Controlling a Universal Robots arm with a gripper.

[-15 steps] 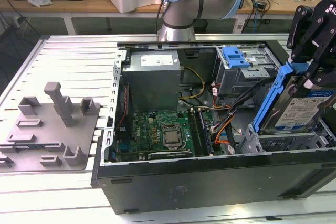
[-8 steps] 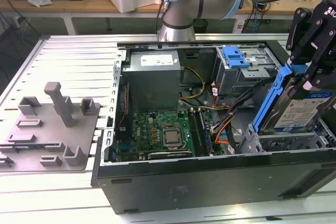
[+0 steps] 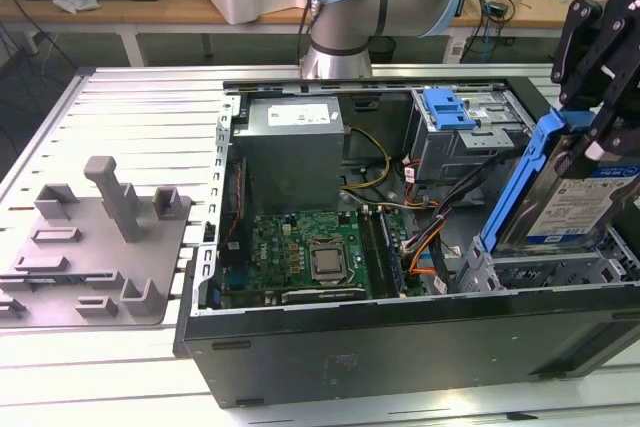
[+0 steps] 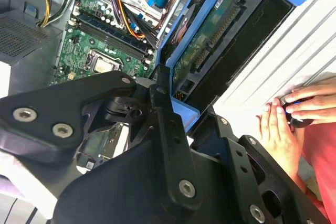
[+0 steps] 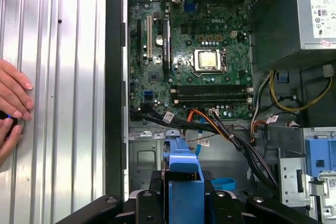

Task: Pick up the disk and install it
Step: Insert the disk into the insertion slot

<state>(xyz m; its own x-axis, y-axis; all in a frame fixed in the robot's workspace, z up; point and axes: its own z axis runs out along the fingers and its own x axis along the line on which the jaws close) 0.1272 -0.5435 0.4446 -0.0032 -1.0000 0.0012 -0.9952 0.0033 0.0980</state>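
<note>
In the exterior view my gripper (image 3: 592, 132) is shut on the disk (image 3: 560, 209), a silver drive with a white-and-blue label in a blue plastic bracket. It hangs steeply tilted over the grey bay (image 3: 545, 269) at the near corner of the open computer case, on the exterior view's right. The second wrist view shows the disk (image 4: 210, 51) edge-on, with its green circuit board and blue bracket, running out from my black gripper (image 4: 176, 111). In the first wrist view the blue bracket (image 5: 184, 174) sits between my gripper's black fingers (image 5: 152, 203).
Inside the case lie the motherboard (image 3: 310, 252), a grey power supply box (image 3: 292, 142), a drive cage with a blue latch (image 3: 468, 132) and loose cables (image 3: 425, 237). A grey fixture (image 3: 100, 237) sits on the slatted table. A person's hands (image 5: 13, 100) rest beside the case.
</note>
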